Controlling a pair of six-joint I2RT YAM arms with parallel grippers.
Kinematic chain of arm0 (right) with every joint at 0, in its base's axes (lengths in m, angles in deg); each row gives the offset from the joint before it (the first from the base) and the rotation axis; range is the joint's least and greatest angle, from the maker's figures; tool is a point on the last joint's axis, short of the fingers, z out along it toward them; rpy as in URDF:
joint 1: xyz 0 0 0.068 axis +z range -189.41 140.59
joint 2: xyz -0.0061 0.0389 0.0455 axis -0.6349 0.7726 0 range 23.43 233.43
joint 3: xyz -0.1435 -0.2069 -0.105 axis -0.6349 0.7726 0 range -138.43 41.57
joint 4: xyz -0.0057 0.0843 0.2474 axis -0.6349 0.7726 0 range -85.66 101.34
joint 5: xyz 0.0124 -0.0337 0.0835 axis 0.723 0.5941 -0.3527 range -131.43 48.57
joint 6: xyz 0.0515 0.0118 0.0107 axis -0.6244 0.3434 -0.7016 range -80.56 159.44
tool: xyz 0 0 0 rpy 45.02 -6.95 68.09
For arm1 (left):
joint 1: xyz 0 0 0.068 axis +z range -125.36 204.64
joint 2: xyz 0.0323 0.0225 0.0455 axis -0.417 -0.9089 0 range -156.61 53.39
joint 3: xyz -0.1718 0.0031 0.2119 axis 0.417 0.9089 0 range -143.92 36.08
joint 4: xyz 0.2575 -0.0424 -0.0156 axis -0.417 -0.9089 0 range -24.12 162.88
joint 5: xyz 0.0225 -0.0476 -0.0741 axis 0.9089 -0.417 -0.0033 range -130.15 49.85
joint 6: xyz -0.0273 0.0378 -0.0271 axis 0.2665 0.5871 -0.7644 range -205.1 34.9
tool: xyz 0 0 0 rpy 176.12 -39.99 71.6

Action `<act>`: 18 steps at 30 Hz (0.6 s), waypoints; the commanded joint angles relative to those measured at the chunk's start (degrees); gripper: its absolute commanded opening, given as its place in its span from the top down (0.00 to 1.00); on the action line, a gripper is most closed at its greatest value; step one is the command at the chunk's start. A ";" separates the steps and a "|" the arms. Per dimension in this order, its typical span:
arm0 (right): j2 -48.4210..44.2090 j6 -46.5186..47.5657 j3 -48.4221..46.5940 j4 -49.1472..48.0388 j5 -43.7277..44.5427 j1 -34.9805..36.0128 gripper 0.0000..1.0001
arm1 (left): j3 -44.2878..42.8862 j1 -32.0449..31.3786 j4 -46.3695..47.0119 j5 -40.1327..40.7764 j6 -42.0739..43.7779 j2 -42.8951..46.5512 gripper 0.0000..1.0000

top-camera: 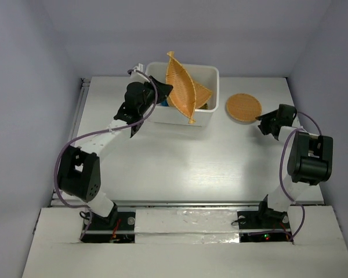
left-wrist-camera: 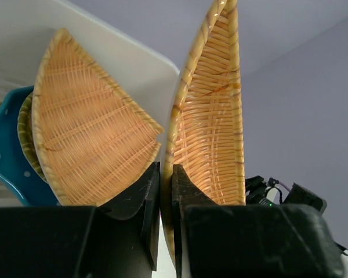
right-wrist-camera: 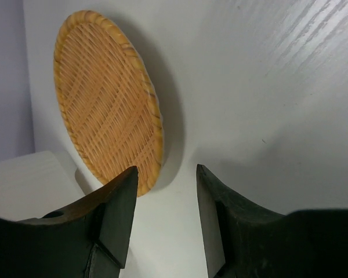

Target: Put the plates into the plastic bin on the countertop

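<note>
- the round wicker plate [right-wrist-camera: 104, 98] lies flat on the countertop [top-camera: 191, 162], just beside the plastic bin [top-camera: 213, 74] and just ahead of the right gripper [right-wrist-camera: 165, 174], which has its jaws apart and empty.
- the right arm is clearly the nearer one to it.
- the left gripper [left-wrist-camera: 166, 174] is closed on the rim of the leaf plate [left-wrist-camera: 211, 116], which stands upright over the bin.
</note>
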 commanded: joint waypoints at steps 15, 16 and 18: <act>4.18 -0.19 -9.22 1.16 -4.99 -0.85 0.53 | -16.27 3.44 -0.54 -1.25 -11.62 -18.20 1.00; 4.27 0.08 -9.49 1.96 -4.90 -0.85 0.53 | -16.80 3.44 -0.89 -0.80 -11.80 -18.73 1.00; 4.27 0.17 -9.93 3.54 -4.64 -0.85 0.53 | -19.08 3.44 -2.90 0.25 -11.80 -20.22 0.97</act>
